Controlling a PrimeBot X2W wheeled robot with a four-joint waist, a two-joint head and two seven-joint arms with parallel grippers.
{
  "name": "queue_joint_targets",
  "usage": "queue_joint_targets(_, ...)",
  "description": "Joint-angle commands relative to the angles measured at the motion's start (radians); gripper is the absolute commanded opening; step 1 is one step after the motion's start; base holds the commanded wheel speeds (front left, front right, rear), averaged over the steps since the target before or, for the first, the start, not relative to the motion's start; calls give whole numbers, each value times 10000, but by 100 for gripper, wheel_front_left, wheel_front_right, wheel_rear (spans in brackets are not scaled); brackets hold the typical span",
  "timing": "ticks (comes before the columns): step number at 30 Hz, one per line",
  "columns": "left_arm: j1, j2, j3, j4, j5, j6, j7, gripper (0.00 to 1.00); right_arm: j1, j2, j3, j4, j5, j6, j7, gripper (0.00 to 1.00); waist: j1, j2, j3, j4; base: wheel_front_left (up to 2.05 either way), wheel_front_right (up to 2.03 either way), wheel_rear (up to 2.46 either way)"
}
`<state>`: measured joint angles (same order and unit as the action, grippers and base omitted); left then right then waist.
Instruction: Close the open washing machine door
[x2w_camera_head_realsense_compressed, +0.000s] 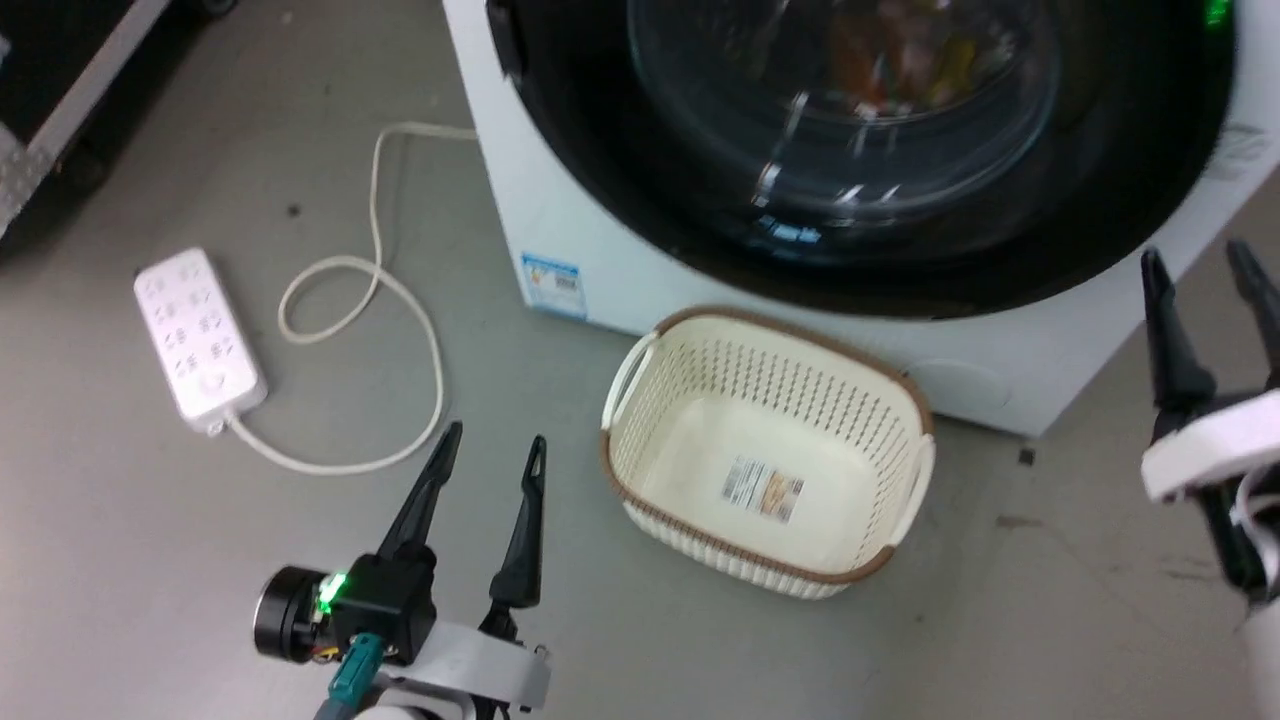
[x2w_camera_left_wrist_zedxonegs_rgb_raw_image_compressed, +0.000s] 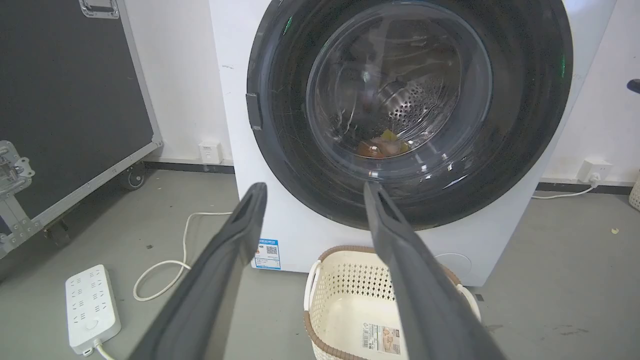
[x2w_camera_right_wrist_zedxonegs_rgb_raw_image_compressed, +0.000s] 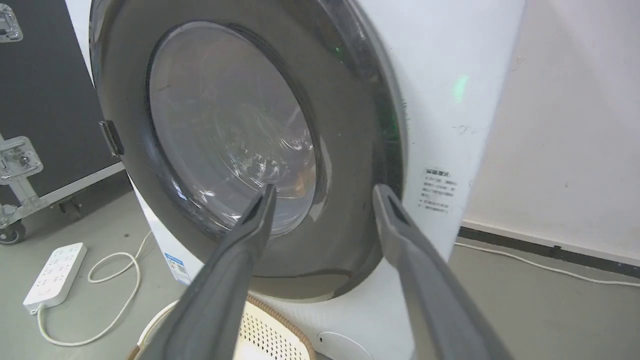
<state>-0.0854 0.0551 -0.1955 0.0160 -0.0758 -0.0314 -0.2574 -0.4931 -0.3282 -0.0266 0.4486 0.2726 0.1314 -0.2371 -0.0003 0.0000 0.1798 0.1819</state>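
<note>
Head: I see the round, glossy black-rimmed glass washing machine door (x2w_camera_head_realsense_compressed: 900, 270) flush on the white front. A cream perforated plastic basket (x2w_camera_head_realsense_compressed: 640, 400) sits just below it, and a white power strip (x2w_camera_head_realsense_compressed: 195, 340) lies to the left. Left gripper (x2w_camera_head_realsense_compressed: 497, 438) and right gripper (x2w_camera_head_realsense_compressed: 1196, 255) are both spread wide and empty.
Left wrist: blue sticker (x2w_camera_left_wrist_zedxonegs_rgb_raw_image_compressed: 269, 254), unreadable.
Right wrist: side label (x2w_camera_right_wrist_zedxonegs_rgb_raw_image_compressed: 437, 192), illegible.

The right gripper (x2w_camera_right_wrist_zedxonegs_rgb_raw_image_compressed: 325, 190) is pointing at the washing machine door (x2w_camera_right_wrist_zedxonegs_rgb_raw_image_compressed: 350, 150), its two dark fingers standing well apart with nothing between them. The door is lying flush against the white washing machine (x2w_camera_right_wrist_zedxonegs_rgb_raw_image_compressed: 440, 100). A cream basket (x2w_camera_right_wrist_zedxonegs_rgb_raw_image_compressed: 272, 332) is sitting below it on the grey floor (x2w_camera_right_wrist_zedxonegs_rgb_raw_image_compressed: 525, 310). A white power strip (x2w_camera_right_wrist_zedxonegs_rgb_raw_image_compressed: 54, 274) is lying at left, its cord (x2w_camera_right_wrist_zedxonegs_rgb_raw_image_compressed: 135, 287) looping, near a black wheeled case (x2w_camera_right_wrist_zedxonegs_rgb_raw_image_compressed: 40, 75).
</note>
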Motion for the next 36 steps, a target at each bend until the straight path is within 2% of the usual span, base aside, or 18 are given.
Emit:
queue_joint_targets(1, 201, 44, 135, 108, -111, -51, -43, 100, 627, 266, -181, -482, -154, -7, -99, 100, 3, 0, -936, -686, 0, 0, 0)
queue_joint_targets(4, 438, 45, 309, 249, -192, -40, -43, 100, 1671, 896, -653, -1405, -414, -7, -160, 100, 3, 0, -1311, -989, 0, 0, 0)
queue_joint_targets(5, 438, 45, 309, 249, -192, -40, -43, 100, 1671, 896, -653, -1405, -414, -7, -160, 100, 3, 0, -1311, -989, 0, 0, 0)
queue_joint_targets(6, 542, 74, 326, 397, -151, -55, -43, 100, 2357, 1261, -900, -2023, -674, -7, -180, 100, 3, 0, -1486, -1136, 0, 0, 0)
queue_joint_targets(7, 542, 74, 326, 397, -151, -55, -43, 100, 2357, 1261, -900, -2023, -674, -7, -180, 100, 3, 0, -1486, -1136, 0, 0, 0)
queue_joint_targets(8, 597, 70, 348, 559, -173, -55, -43, 100, 3032, 1686, -1198, -2642, -875, -7, -191, 100, 3, 0, -1616, -1266, 0, 0, 0)
queue_joint_targets(9, 597, 70, 348, 559, -173, -55, -43, 100, 3032, 1686, -1198, -2642, -875, -7, -191, 100, 3, 0, -1616, -1266, 0, 0, 0)
queue_joint_targets(11, 634, 97, 389, 838, -166, -40, -43, 100, 3936, 2251, -1492, -3461, -1156, -7, -198, 100, 3, 0, -1767, -1448, 0, 0, 0)
queue_joint_targets(15, 621, 138, 407, 1121, -146, -16, -43, 100, 4595, 2561, -1517, -3961, -1385, -7, -203, 100, 3, 0, -1840, -1589, 0, 0, 0)
queue_joint_targets(19, 528, 137, 434, 1233, -157, 51, -43, 100, 5285, 2711, -1262, -4348, -1805, -7, -194, 100, 3, 0, -1865, -1739, 0, 0, 0)
queue_joint_targets(25, 584, 132, 415, 1289, -161, 75, -43, 100, 5779, 2764, -1039, -4238, -2430, -7, -182, 100, 3, 0, -1912, -1856, 0, 0, 0)
queue_joint_targets(34, 603, 122, 356, 1396, -237, 23, -44, 100, 5777, 2777, -1147, -4045, -2241, -7, -205, 100, 3, 0, -1925, -1840, 0, 0, 0)
queue_joint_targets(35, 506, 115, 372, 1374, -232, 19, 10, 0, 5694, 2729, -1139, -4073, -2293, 0, -116, 0, 3, 0, -1925, -1842, 0, 0, 0)
queue_joint_targets(36, 506, 115, 375, 1372, -231, 19, 17, 0, 5689, 2729, -1134, -4075, -2292, 0, -111, 0, 4, 0, -1925, -1842, 0, 0, 0)
